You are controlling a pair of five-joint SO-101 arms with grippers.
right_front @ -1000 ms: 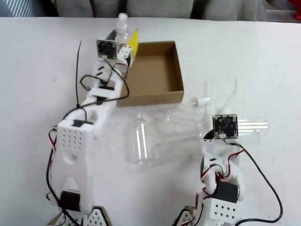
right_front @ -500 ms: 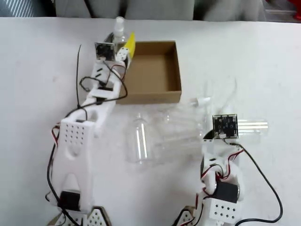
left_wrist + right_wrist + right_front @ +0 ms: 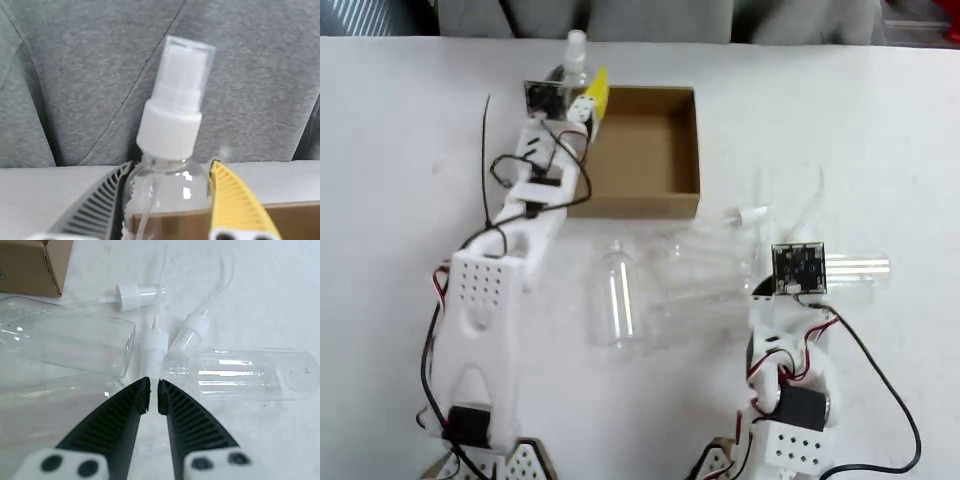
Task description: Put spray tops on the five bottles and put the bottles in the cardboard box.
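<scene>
My left gripper (image 3: 167, 200) is shut on a clear bottle (image 3: 165, 185) that carries a white spray top (image 3: 175, 115). It holds this bottle (image 3: 576, 62) upright at the far left corner of the cardboard box (image 3: 692, 150). Several uncapped clear bottles lie on the table in front of the box, one at the left (image 3: 615, 300) and one at the right (image 3: 250, 372). Three loose spray tops (image 3: 135, 291) (image 3: 190, 332) (image 3: 155, 347) lie among them. My right gripper (image 3: 152, 390) hovers shut just short of the nearest top and holds nothing.
The open box looks empty inside. A larger clear bottle (image 3: 65, 342) lies between the box and my right gripper. The right arm's base (image 3: 790, 410) stands near the front edge. Bare white table lies at the far right and far left.
My left arm has shifted slightly left with the capped bottle, and the box has slid a little to the left. The right arm has kept still.
</scene>
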